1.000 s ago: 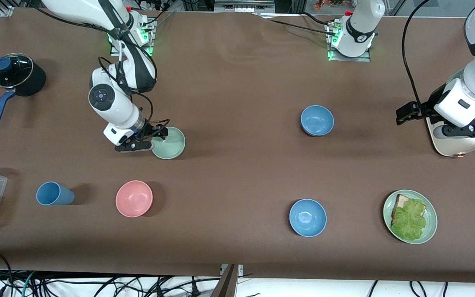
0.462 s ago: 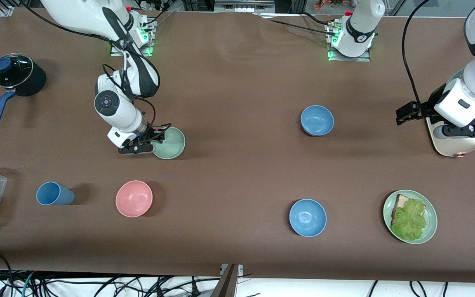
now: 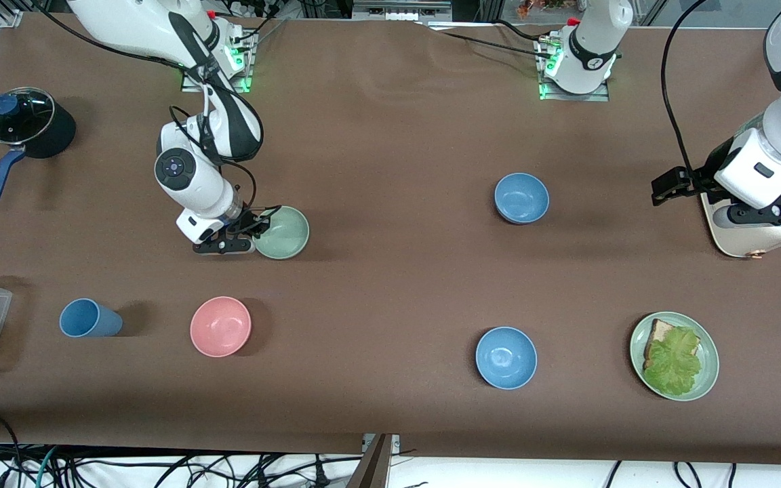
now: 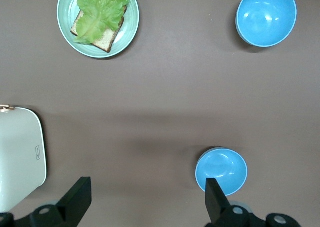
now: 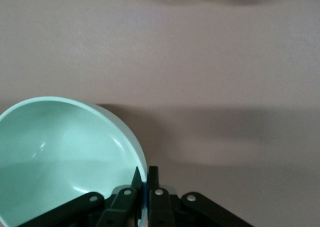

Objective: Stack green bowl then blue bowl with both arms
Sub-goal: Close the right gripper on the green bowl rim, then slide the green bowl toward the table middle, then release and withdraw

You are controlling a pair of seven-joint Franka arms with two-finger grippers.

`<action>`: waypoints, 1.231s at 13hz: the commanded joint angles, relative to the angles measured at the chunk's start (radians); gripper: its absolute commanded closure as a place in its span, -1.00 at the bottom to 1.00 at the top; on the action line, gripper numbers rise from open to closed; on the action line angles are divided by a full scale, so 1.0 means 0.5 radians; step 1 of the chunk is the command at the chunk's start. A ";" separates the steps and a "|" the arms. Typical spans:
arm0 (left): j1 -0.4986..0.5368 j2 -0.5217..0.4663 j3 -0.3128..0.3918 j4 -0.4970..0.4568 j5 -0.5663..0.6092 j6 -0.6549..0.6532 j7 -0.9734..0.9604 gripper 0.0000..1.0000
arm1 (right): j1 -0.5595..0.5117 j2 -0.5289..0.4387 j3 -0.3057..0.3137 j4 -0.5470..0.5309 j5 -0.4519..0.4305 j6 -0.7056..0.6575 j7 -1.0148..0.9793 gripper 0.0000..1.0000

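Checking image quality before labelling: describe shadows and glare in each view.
Front view: soft shadows beside the pink bowl and blue cup. Left wrist view: bright glints inside both blue bowls. Right wrist view: the green bowl casts a broad shadow on the table.

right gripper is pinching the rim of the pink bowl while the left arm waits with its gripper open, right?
Not quite: the right gripper is shut on the rim of the green bowl, not the pink bowl, as the right wrist view shows. The left gripper does wait open.
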 commanded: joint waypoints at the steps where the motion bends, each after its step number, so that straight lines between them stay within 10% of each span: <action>1: -0.002 0.032 -0.002 0.068 0.019 -0.045 0.030 -1.00 | 0.006 0.017 0.093 0.364 0.006 -0.378 0.234 1.00; 9: 0.001 0.032 -0.002 0.071 0.022 -0.045 0.030 -1.00 | 0.527 0.624 0.136 1.294 -0.019 -0.509 1.222 1.00; 16: 0.001 0.032 -0.002 0.071 0.022 -0.045 0.030 -1.00 | 0.711 0.833 0.120 1.381 -0.086 -0.230 1.548 1.00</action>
